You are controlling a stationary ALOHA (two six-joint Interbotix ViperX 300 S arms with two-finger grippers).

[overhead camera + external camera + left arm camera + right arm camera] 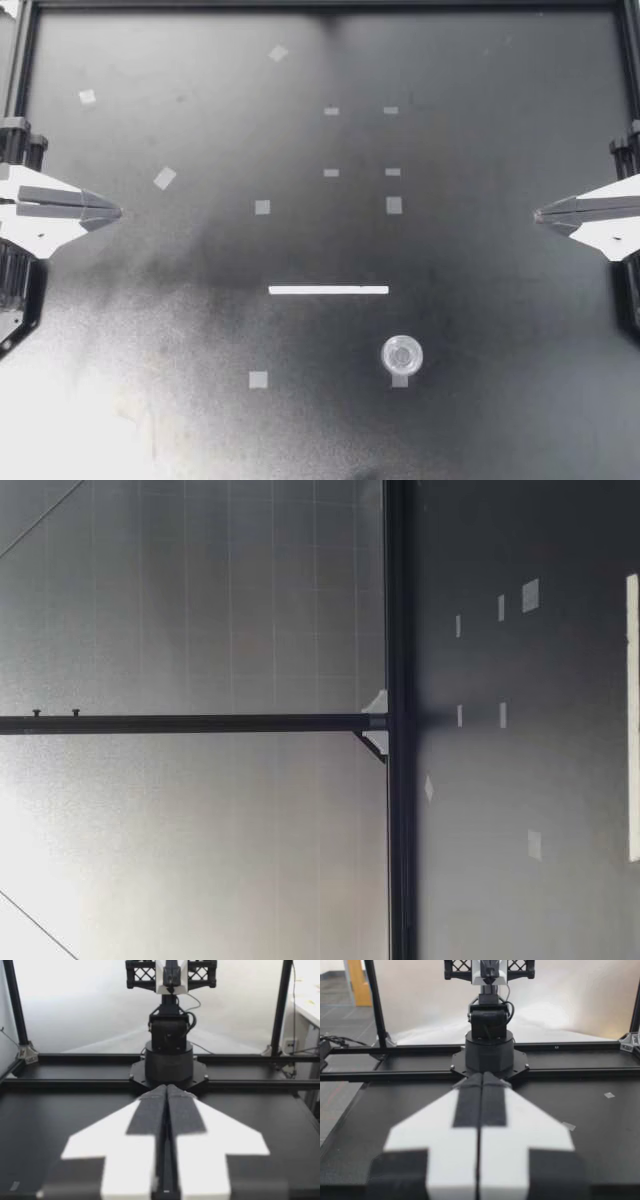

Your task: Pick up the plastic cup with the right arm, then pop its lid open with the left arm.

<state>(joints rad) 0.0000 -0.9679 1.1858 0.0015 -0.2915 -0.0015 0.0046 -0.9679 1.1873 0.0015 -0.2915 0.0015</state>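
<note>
The left end effector [117,212] and right end effector [538,214] rest empty at the worktop [500,320] edges, fingers pressed together. A clear round cap [401,353] lies at 5 o'clock from the worktop's centre, near a white strip [328,290]. It looks light, stiff and slippery, best pinched across its rim.

- On the table [480,420]: left gripper [118,212] at the left edge, right gripper [537,214] at the right edge, tips facing each other, well apart.
- The strip [328,290] lies crosswise between them, offset toward the near edge (the bottom edge in the top view).
- The disc [401,353] is nearer than the strip's right end and touches a tape bit [400,381] on its near side.
- Another tape bit [258,379] is nearer than the strip's left end; more are scattered behind the strip.
- The disc is closer to the right gripper, and neither gripper touches it.
</note>
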